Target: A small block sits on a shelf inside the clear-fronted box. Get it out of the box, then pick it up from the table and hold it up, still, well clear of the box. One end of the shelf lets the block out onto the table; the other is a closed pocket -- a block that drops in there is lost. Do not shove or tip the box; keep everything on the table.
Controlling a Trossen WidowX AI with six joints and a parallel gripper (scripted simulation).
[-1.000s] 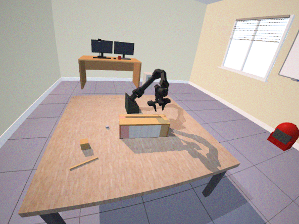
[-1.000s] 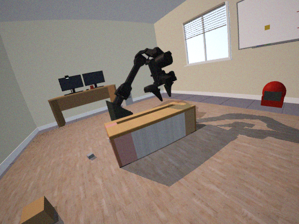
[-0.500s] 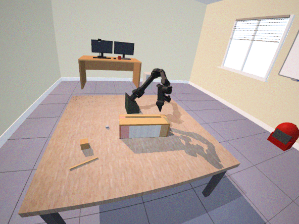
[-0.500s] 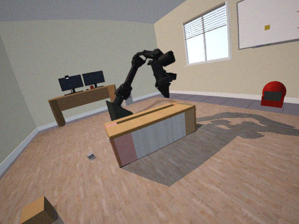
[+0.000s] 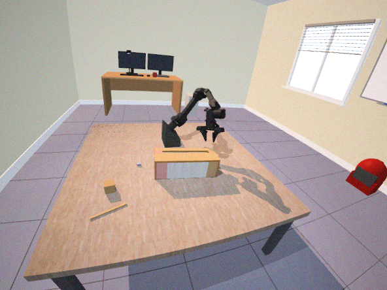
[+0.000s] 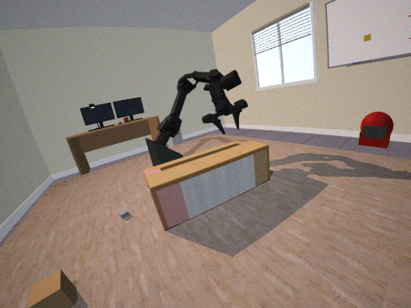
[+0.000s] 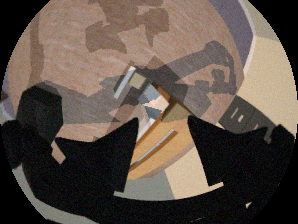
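The small yellowish block, centre frame in the wrist view, is probably the task's piece—out on the tabletop beside the clear-fronted wooden box. It should handle light and stiff; pinch opposite sides squarely, lest it twist. The hand hangs partly spread, holding nothing. I cannot make out the box's contents.

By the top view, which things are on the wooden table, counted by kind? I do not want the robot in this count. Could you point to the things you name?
Boxes: 1, the clear-fronted box (image 5: 187,157) (image 6: 208,166) (image 7: 172,151)
Blocks: 2, a small grey block (image 5: 138,164) (image 6: 125,214) and a larger wooden block (image 5: 109,186) (image 6: 45,290)
Sticks: 1, a thin wooden stick (image 5: 108,211)
Total: 4
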